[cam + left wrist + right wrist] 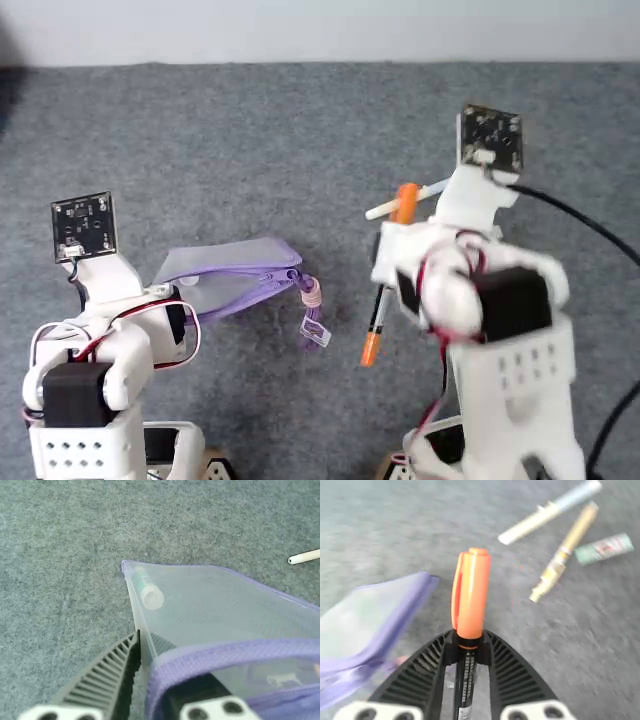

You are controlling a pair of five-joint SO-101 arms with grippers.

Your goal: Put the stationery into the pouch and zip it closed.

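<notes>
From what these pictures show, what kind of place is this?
Probably a robot test bench: two small arms at a grey felt-covered table, plus a pouch and a few pens.

Pouch (235, 275) lies on the worktop (300, 130), left of centre, one edge pinched in the left end effector (145, 662). A pen (148, 591) lies inside. The right end effector (468, 647) grips a marker (470, 590). Loose pens (547, 512) lie right of the pouch.

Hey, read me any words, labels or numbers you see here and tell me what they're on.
Barrel of the orange-capped pen in the right gripper: white print, too blurred to read.
On the green-labelled stick: print too blurred.
On the pouch: small white mark, too small to read.
</notes>
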